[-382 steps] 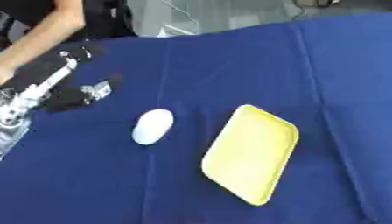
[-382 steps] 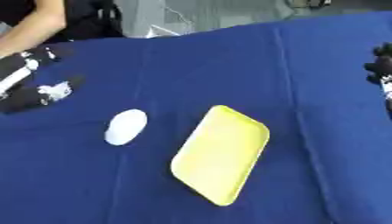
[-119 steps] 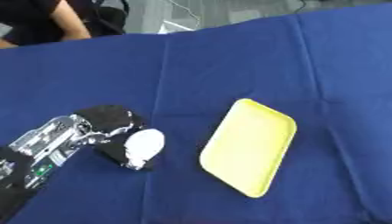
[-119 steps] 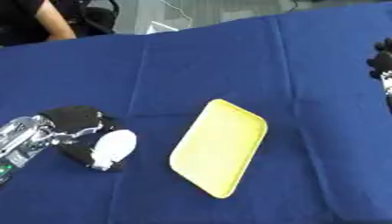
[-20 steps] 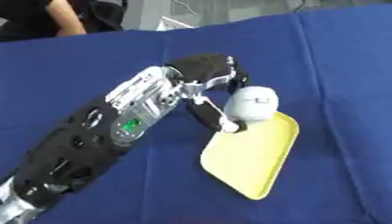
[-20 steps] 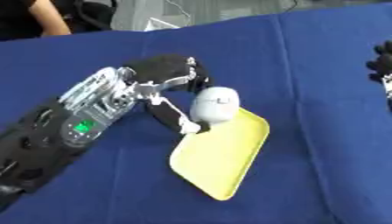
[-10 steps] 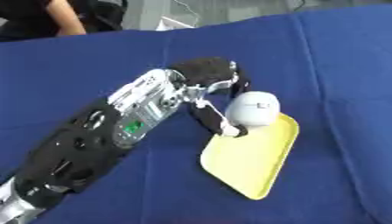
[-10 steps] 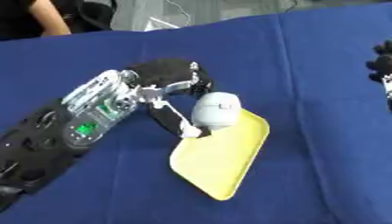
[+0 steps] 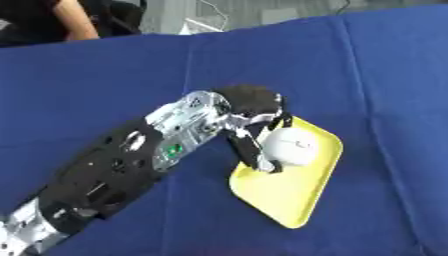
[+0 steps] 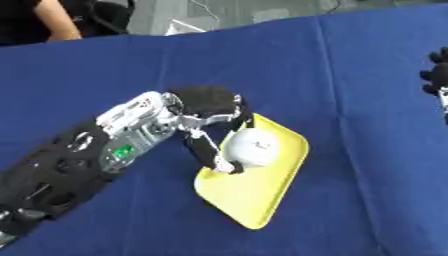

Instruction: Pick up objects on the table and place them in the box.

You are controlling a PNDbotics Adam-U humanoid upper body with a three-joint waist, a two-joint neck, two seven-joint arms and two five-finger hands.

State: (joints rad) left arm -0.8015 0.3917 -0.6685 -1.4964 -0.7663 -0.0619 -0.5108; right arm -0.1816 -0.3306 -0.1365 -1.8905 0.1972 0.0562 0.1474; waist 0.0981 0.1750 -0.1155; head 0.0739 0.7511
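- Holding a white computer mouse over the yellow tray [image 9: 308, 200], the left hand [image 9: 254, 115] is in the middle of the putting-down step.
- The task says "box", but the only thing to put stuff in here is this flat yellow tray, so I think the tray is the box.
- The mouse is at the near-top part of the tray. I cannot tell if it sits on the tray or hangs just above it.
- The left hand's dark fingers [image 9: 255, 152] are curled around the mouse, one down its left side and more over the top. So the hand is closed on the mouse, not spread out.
- I think the next move is to put the mouse down flat on the tray, then open the fingers and lift the hand away.
- The mouse is rounded, so it may slide off the low edge if the hand lets go too fast.
- The right hand [image 10: 437, 81] shows only at the right edge of the right eye view, well apart from the tray. Its fingers are spread open.
- The tray lies on the counter [image 9: 105, 75], which has a blue cloth on it.
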